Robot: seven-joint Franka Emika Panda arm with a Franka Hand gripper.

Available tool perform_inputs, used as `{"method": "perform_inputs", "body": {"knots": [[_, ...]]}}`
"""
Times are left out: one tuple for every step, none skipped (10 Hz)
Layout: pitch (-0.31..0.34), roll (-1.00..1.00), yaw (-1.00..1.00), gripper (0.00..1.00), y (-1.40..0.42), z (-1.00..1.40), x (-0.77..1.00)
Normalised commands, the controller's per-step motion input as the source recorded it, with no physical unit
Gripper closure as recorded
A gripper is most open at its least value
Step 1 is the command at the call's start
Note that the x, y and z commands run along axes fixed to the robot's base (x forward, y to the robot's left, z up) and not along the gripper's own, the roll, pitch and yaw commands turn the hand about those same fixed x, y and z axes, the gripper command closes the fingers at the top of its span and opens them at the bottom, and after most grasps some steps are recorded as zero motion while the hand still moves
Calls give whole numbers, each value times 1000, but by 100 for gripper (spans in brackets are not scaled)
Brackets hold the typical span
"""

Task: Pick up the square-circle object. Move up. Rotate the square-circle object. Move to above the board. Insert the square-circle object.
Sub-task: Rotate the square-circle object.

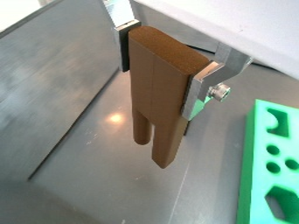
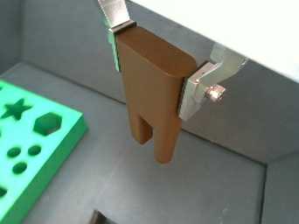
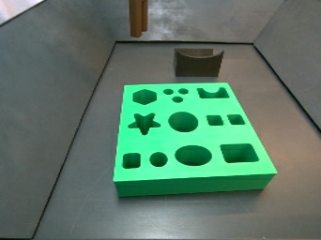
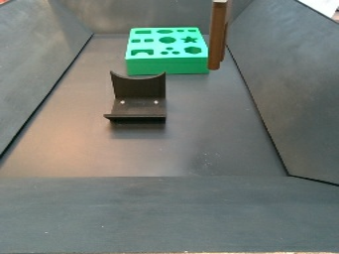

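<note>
My gripper (image 1: 163, 65) is shut on the square-circle object (image 1: 158, 96), a tall brown block. The silver fingers (image 1: 205, 87) clamp its solid upper part, and its two legs hang down above the grey floor. Both wrist views show this grip (image 2: 158, 68). The green board (image 1: 275, 166) lies on the floor to one side of the block, apart from it. In the side views only the block shows (image 3: 138, 17) (image 4: 217, 35); the gripper is cut off above. The block hangs beside the board's edge (image 4: 166, 48), not over it.
The dark fixture (image 4: 137, 99) stands on the floor apart from the board; it also shows in a side view (image 3: 198, 61). Sloping grey bin walls (image 4: 272, 69) close in the floor, and the block hangs near one wall.
</note>
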Motion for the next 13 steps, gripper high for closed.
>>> {"method": "perform_inputs", "body": {"knots": [[-1, -26, -1000, 100, 21, -3, 16], [-2, -31, -1000, 100, 21, -3, 16], [-2, -35, -1000, 100, 21, -3, 16], [-1, -13, -1000, 100, 0, 0, 0], [-1, -14, -1000, 100, 0, 0, 0], [-1, -15, -1000, 100, 1, 0, 0], [-1, -16, -1000, 100, 3, 0, 0], [-1, -18, -1000, 100, 7, 0, -1], [-1, -20, -1000, 100, 9, 0, -1], [-1, -23, -1000, 100, 10, 0, -1], [-1, -24, -1000, 100, 10, 0, -1], [-1, -29, -1000, 100, 11, 0, -1], [-2, -35, -1000, 100, 12, 0, -1]]}}
